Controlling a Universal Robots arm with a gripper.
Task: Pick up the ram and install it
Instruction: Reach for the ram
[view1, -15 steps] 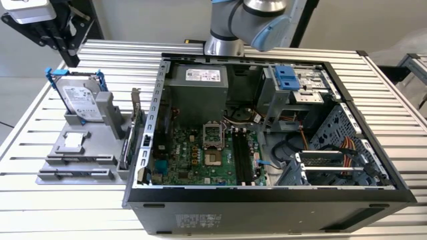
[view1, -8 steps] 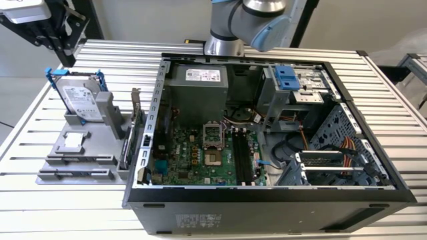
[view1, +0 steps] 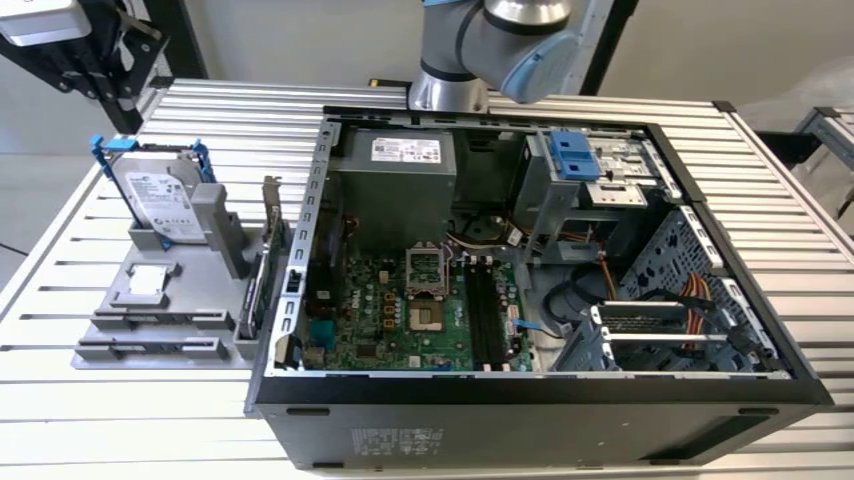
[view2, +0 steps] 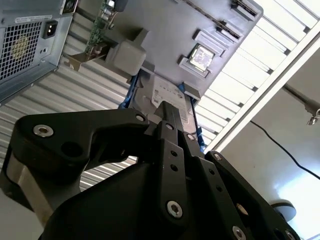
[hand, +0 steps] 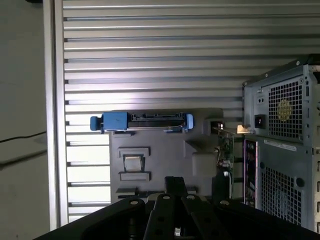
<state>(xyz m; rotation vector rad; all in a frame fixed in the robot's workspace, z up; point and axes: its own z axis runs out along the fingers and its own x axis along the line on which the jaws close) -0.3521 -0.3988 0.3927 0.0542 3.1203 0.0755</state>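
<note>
in the exterior view the open case (view1: 534, 420) takes up the middle of the slatted desk (view1: 134, 430), with the green motherboard (view1: 400, 300) lying flat inside it. my arm (view1: 501, 45) rises behind the case at the top centre of the frame. at the exterior view's left, just beside the case, sits a gray holder (view1: 114, 262). a drive (view1: 163, 200) with blue rails stands upright at its far end, and a card (view1: 274, 250) stands on edge between holder and case.

in the first wrist view my gripper (hand: 175, 186) hangs above the holder, its fingers together with nothing between them. a thin dark strip lies edge-up in a holder slot near the fingertips. i take it for the ram (hand: 134, 192) but cannot be sure. a small chip (hand: 132, 162) sits between that slot and the drive.

in the second wrist view the gripper is closed and empty, with the drive past its tip and apart from it.
</note>
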